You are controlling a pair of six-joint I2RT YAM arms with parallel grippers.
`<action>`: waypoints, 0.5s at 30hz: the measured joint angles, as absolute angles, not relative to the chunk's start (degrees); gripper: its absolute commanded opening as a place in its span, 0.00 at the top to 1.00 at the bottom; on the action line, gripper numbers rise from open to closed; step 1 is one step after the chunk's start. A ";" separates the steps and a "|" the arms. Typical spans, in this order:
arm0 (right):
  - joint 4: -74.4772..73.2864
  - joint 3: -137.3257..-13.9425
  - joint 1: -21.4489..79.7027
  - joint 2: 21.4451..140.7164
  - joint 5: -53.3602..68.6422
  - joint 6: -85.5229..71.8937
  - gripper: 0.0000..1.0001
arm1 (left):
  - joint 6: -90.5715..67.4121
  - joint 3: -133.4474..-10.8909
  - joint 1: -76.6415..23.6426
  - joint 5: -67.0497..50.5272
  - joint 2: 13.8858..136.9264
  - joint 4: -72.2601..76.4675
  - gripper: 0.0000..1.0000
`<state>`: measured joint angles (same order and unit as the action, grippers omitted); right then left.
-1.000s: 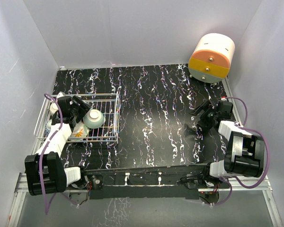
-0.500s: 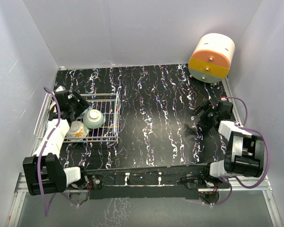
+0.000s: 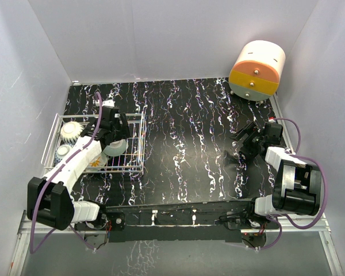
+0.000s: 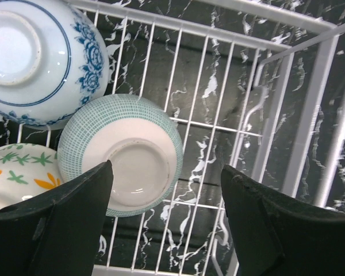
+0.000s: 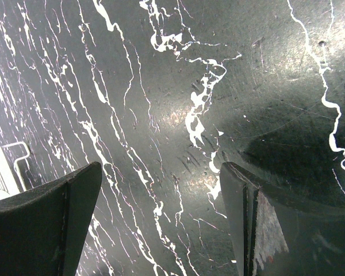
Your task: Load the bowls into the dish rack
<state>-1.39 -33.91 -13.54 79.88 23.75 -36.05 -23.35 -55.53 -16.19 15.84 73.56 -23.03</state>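
The dish rack (image 3: 141, 127) stands at the table's left with several bowls in it. A ribbed white bowl (image 3: 72, 131) and a blue-patterned bowl (image 3: 63, 153) lie at its left end. A teal bowl (image 3: 116, 150) and a floral bowl (image 3: 96, 164) lie nearer the middle. My left gripper (image 3: 116, 137) hovers open above the teal bowl with nothing between its fingers. In the left wrist view, the teal bowl (image 4: 123, 155), the blue bowl (image 4: 40, 57) and the floral bowl (image 4: 17, 178) lie bottom-up on the rack (image 4: 310, 86) under the left gripper (image 4: 165, 172). My right gripper (image 3: 237, 145) is open and empty over bare table at the right.
A cream-and-orange cylindrical drawer unit (image 3: 257, 70) stands at the back right corner. White walls close in the table on three sides. The right wrist view shows black marbled tabletop under the right gripper (image 5: 161, 169).
My left gripper has swung from the rack's left end towards its middle and back, uncovering the ribbed white bowl, and its jaws have widened. The right arm has not moved.
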 measured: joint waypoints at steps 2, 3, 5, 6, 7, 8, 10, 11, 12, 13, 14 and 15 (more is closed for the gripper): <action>-1.39 -33.91 -13.54 79.88 23.75 -36.05 0.14 | -23.31 -55.68 -17.76 18.33 74.43 -23.24 0.24; -1.39 -33.91 -13.54 79.88 23.75 -36.05 0.14 | -23.16 -55.86 -18.57 19.84 74.63 -23.49 0.23; -1.39 -33.91 -13.54 79.88 23.75 -36.05 0.14 | -23.09 -56.25 -20.03 22.94 74.85 -24.08 0.23; -1.39 -33.91 -13.54 79.88 23.75 -36.05 0.14 | -23.05 -56.53 -20.60 24.38 74.98 -24.34 0.23; -1.39 -33.91 -13.54 79.88 23.77 -36.05 0.14 | -23.03 -56.80 -21.02 25.41 75.20 -24.45 0.23; -1.39 -33.91 -13.54 79.88 23.75 -36.05 0.14 | -22.98 -57.17 -21.63 26.98 75.59 -24.51 0.23; -1.39 -33.91 -13.54 79.88 23.77 -36.05 0.14 | -22.94 -57.60 -22.46 29.39 76.44 -24.56 0.23; -1.39 -33.91 -13.54 79.88 23.75 -36.05 0.14 | -22.94 -57.69 -22.83 30.41 76.90 -24.60 0.23; -1.39 -33.91 -13.54 79.88 23.75 -36.05 0.14 | -22.92 -57.71 -23.11 31.29 77.36 -24.71 0.22; -1.39 -33.91 -13.54 79.88 23.75 -36.05 0.14 | -22.92 -57.71 -23.27 31.99 77.80 -24.88 0.22; -1.37 -33.91 -13.54 79.88 23.75 -36.05 0.14 | -22.92 -57.71 -23.42 32.58 78.22 -24.97 0.22; -1.39 -33.91 -13.54 79.88 23.75 -36.05 0.14 | -22.94 -57.71 -23.46 32.97 78.46 -24.97 0.22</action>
<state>-1.39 -33.91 -13.54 79.88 23.75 -36.05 -22.94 -57.71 -23.46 32.97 78.46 -24.97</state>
